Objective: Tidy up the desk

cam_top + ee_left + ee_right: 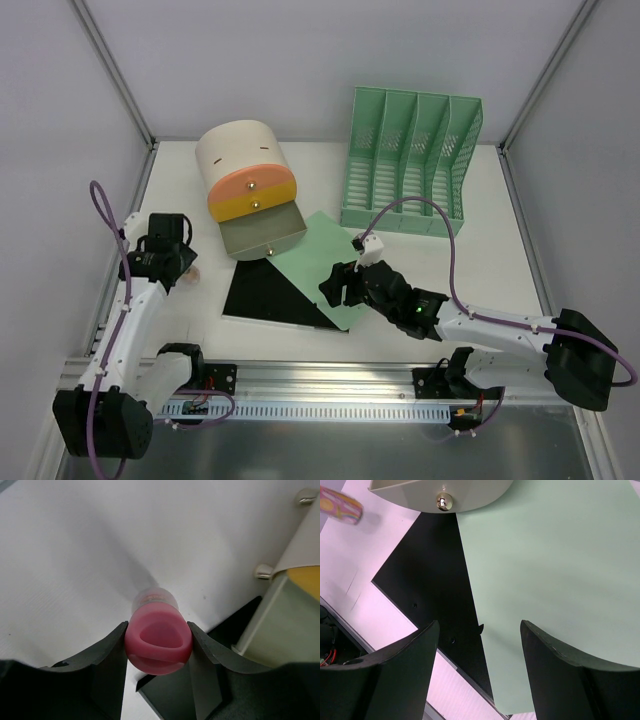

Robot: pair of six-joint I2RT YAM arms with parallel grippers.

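Pink tube [159, 650] clamped in left hand [157, 627]; right hand [479, 625] gapes over green sheet [545, 555].

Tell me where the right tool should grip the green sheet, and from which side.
Probably the near corner, from the front: the green sheet lies flat, one corner under the open drawer, while the near corner is free at the black sheet's edge.
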